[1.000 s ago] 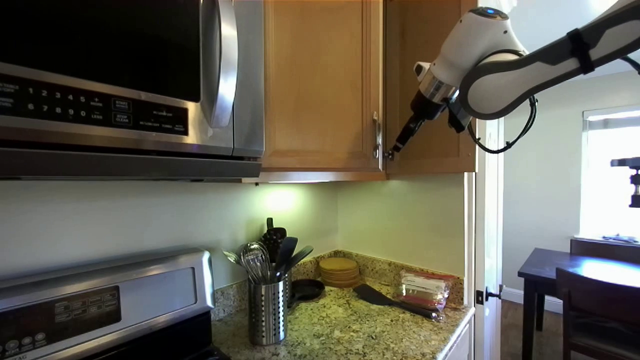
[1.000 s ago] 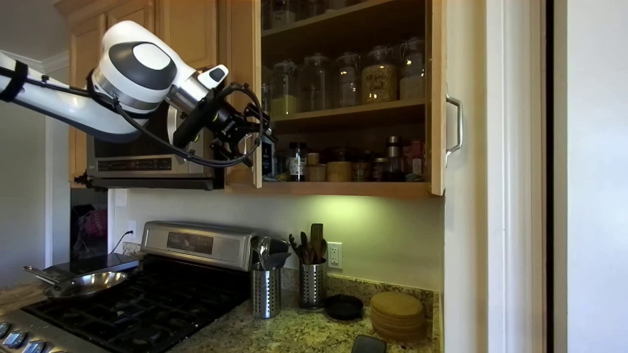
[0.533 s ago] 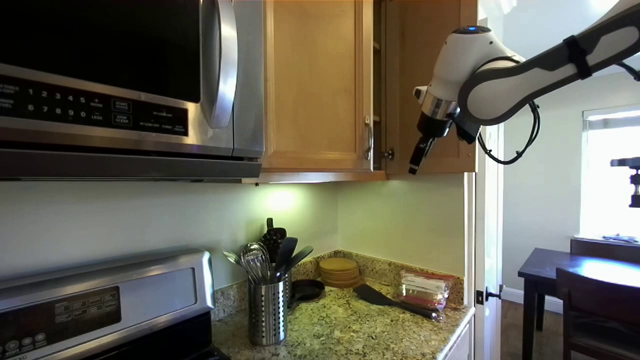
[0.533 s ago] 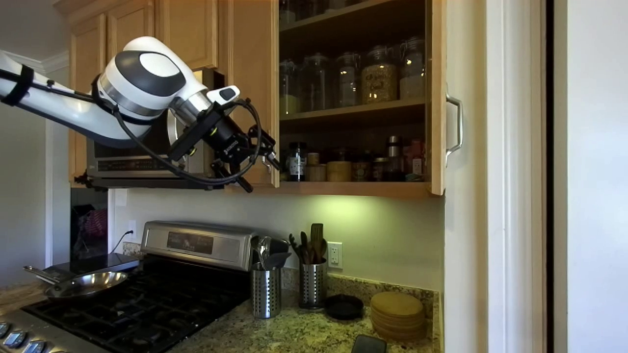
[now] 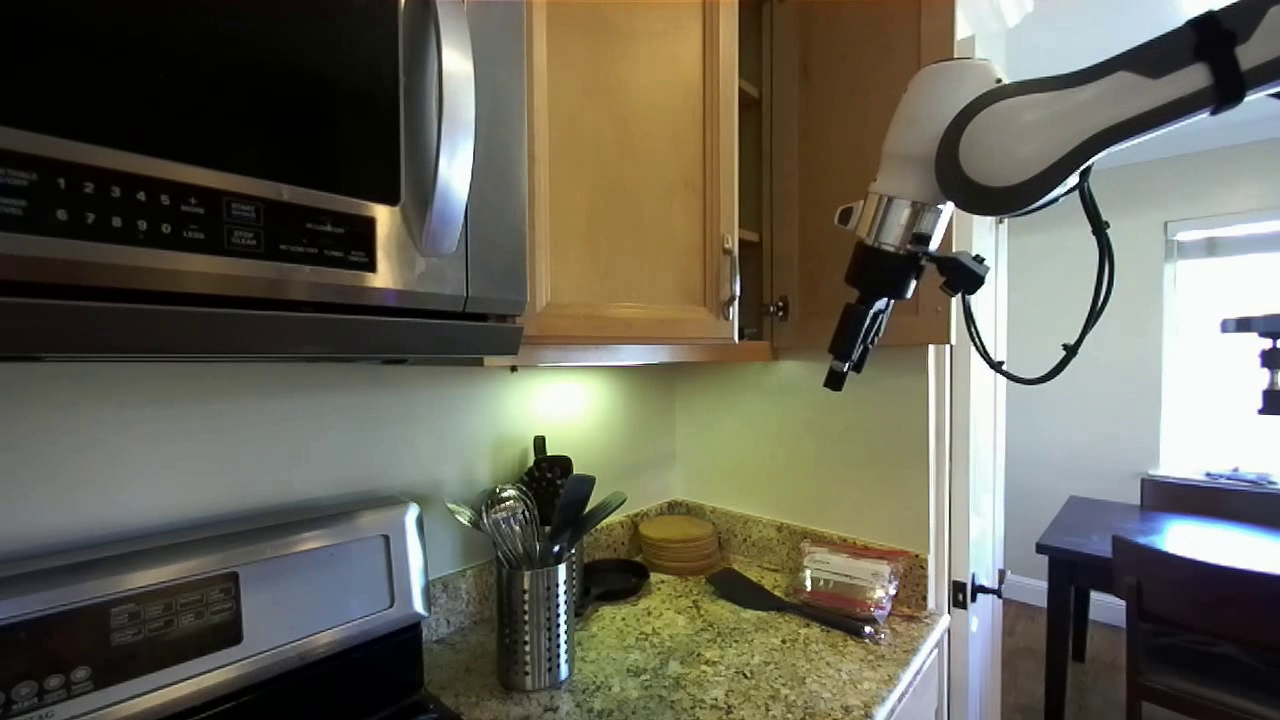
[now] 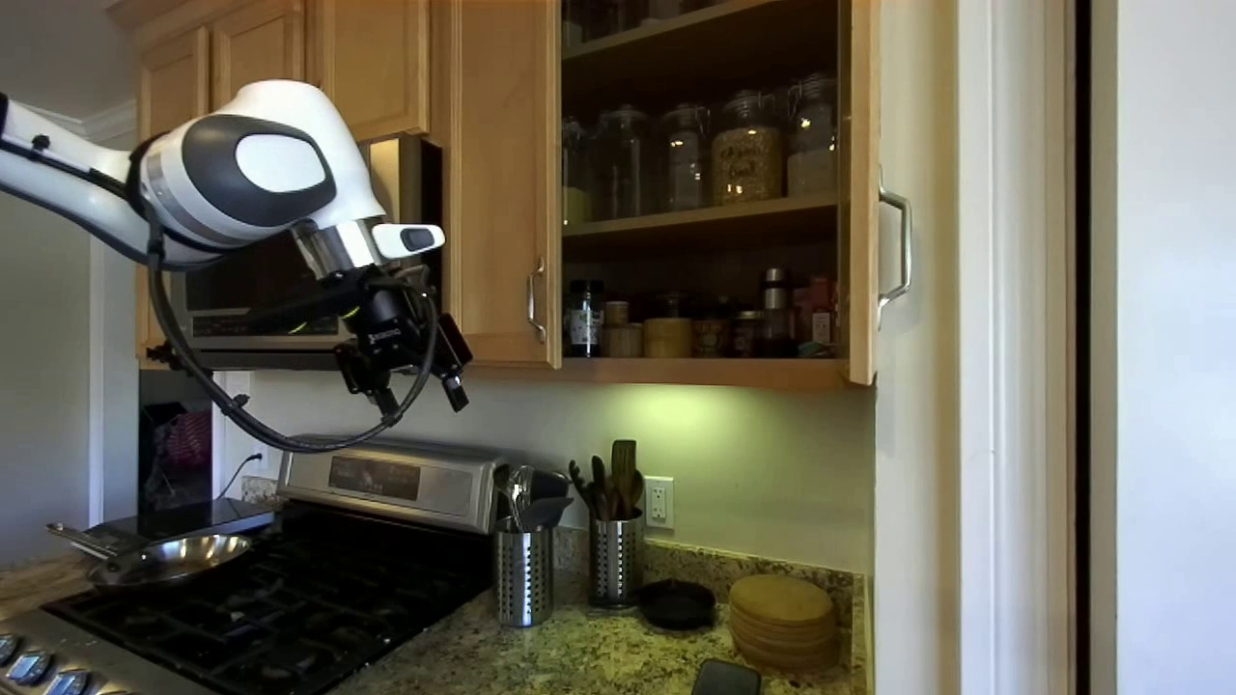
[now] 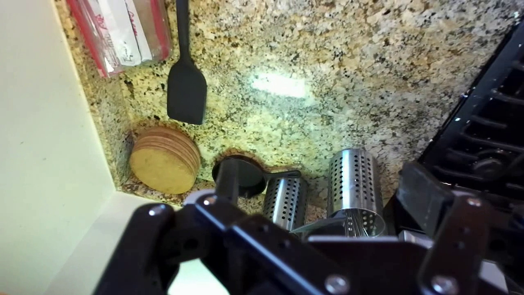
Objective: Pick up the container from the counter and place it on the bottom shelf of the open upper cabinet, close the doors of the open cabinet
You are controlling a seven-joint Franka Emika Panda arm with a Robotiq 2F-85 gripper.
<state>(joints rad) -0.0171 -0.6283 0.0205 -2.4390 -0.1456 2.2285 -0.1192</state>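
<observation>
Standing open, the honey-wood doors [image 6: 506, 174] bear slim metal handles [image 6: 906, 243] — jaws spread wide, holding nothing.

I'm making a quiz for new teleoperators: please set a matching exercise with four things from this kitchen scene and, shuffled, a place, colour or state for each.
1. Gripper
2. Spatula
3. Round stack
4. Upper cabinet

A. Tan, beside the small black pan
B. Doors standing open
C. Jaws apart, holding nothing
D. Black, lying on the counter

Pairs: 1-C, 2-D, 3-A, 4-B
</observation>
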